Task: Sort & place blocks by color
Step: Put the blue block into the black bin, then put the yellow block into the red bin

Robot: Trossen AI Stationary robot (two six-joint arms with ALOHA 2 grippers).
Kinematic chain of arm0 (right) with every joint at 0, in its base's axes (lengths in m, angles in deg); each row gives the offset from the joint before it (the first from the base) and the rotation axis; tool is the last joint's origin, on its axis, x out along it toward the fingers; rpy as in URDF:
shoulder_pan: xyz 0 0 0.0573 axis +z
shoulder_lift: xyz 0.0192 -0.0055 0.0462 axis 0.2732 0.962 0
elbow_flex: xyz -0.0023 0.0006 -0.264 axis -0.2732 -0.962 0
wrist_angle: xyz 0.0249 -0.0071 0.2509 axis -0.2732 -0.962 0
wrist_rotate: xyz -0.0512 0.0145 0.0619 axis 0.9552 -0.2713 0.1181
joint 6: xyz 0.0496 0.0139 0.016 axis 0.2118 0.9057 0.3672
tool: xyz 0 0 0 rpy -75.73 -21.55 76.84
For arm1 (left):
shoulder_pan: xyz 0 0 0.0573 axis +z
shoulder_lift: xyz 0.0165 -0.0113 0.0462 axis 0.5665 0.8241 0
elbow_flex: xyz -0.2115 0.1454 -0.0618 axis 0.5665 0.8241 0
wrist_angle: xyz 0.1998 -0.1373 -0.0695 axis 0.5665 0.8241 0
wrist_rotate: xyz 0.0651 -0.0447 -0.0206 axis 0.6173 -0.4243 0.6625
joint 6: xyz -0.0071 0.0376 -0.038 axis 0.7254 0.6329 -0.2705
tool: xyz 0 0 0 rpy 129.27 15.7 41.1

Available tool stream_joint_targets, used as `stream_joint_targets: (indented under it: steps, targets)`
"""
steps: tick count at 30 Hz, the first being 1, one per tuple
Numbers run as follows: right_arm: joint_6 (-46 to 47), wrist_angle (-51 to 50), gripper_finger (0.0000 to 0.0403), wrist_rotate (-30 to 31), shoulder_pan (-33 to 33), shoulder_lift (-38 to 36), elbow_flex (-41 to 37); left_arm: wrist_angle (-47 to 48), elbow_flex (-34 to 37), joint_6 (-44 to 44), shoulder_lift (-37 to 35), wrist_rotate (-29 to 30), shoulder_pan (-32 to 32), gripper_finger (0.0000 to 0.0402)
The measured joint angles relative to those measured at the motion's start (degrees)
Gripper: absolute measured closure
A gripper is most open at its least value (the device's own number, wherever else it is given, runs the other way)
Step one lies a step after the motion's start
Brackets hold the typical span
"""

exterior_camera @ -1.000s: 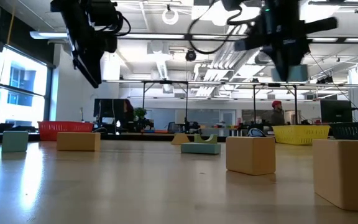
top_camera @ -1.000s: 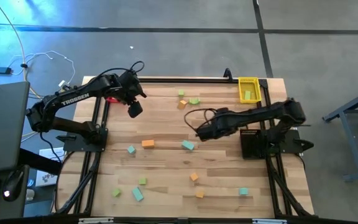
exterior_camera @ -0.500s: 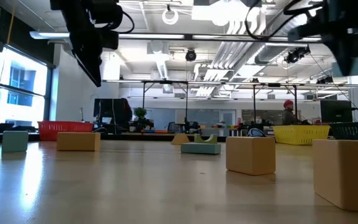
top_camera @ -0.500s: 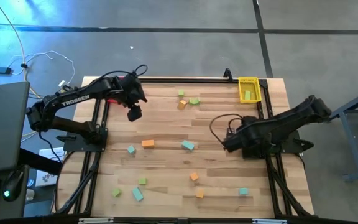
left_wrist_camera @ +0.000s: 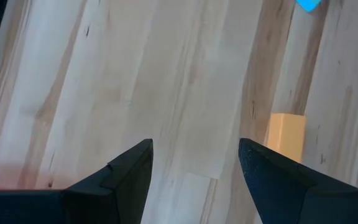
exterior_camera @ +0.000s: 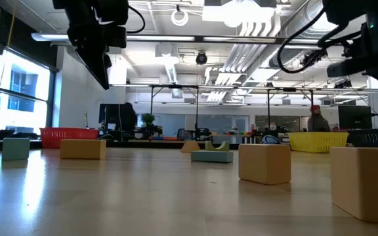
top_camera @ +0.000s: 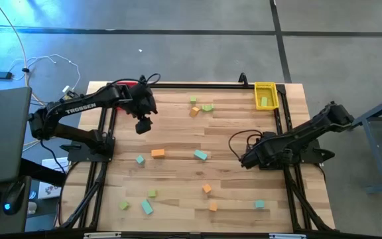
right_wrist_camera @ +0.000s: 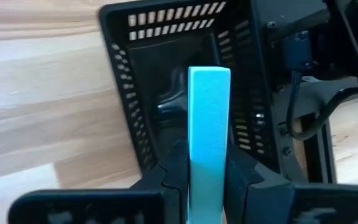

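My right gripper (top_camera: 246, 159) is at the table's right side, by the black basket (right_wrist_camera: 185, 93), shut on a teal bar block (right_wrist_camera: 209, 124). My left gripper (top_camera: 142, 124) hangs open above the table's far left part, holding nothing; its wrist view shows an orange block (left_wrist_camera: 286, 132) on the wood below. Loose blocks lie flat on the table: orange (top_camera: 158, 153), teal (top_camera: 200, 155), teal (top_camera: 140, 159), and light green (top_camera: 207, 107) with others near the far edge. More lie near the near edge, such as teal (top_camera: 259, 204) and orange (top_camera: 207, 188). My right gripper pinches the teal bar at its lower end (right_wrist_camera: 207, 163) between the two fingers (right_wrist_camera: 176, 163), one finger on each long side. The fingers lie along the bar. It is lifted clear, and its free end (right_wrist_camera: 209, 74) sticks out past the fingertips toward the black basket.
A yellow tray (top_camera: 265, 95) with a light green block inside stands at the far right corner. A red tray (exterior_camera: 69, 136) sits at the far left. The black basket (top_camera: 270, 154) is mostly covered by my right arm. Arm mounts stand on both table sides.
My right gripper has carried the teal bar from the table's middle toward the right edge and now stands at the black basket. My left gripper has shifted a little toward the near edge and stays open.
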State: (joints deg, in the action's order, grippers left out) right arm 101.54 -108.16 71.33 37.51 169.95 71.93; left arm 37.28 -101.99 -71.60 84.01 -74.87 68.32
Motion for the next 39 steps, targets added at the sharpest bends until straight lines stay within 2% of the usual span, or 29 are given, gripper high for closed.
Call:
stream_joint_targets:
  steps: [7,15,18,25,30,34,39]
  targets:
    - [-1.25,0.81,0.0359,-0.24,0.0,0.02,-1.61,0.39,0.0,0.0,0.0,-0.4,-1.48,0.0178]
    - [-3.51,-0.35,0.0357,-3.47,-1.37,0.02,-1.61,1.18,0.0,0.0,0.0,-5.51,-3.55,0.0178]
    - [-6.03,-0.32,0.0339,-3.5,-2.19,0.02,-1.61,1.18,0.0,0.0,0.0,-5.51,-4.67,0.0178]
    - [-11.08,-0.82,0.027,-3.49,-4.82,0.02,-1.6,1.16,0.0,-0.46,0.0,-5.46,-6.54,0.0178]
    - [-11.09,-1.7,0.0248,-2.28,-6.04,-0.78,-1.37,1.18,0.0,-0.43,0.0,-5.48,-7.82,0.0178]
    - [-10.95,-1.99,0.0247,2.67,-6.29,-3.21,0.85,1.71,0.0,-0.44,0.0,-5.51,-8.69,0.0178]
    - [-11.13,-2.22,0.0247,16.71,-6.44,-6.91,5.34,2.61,0.0,-0.48,0.0,-5.56,-10.4,0.0178]
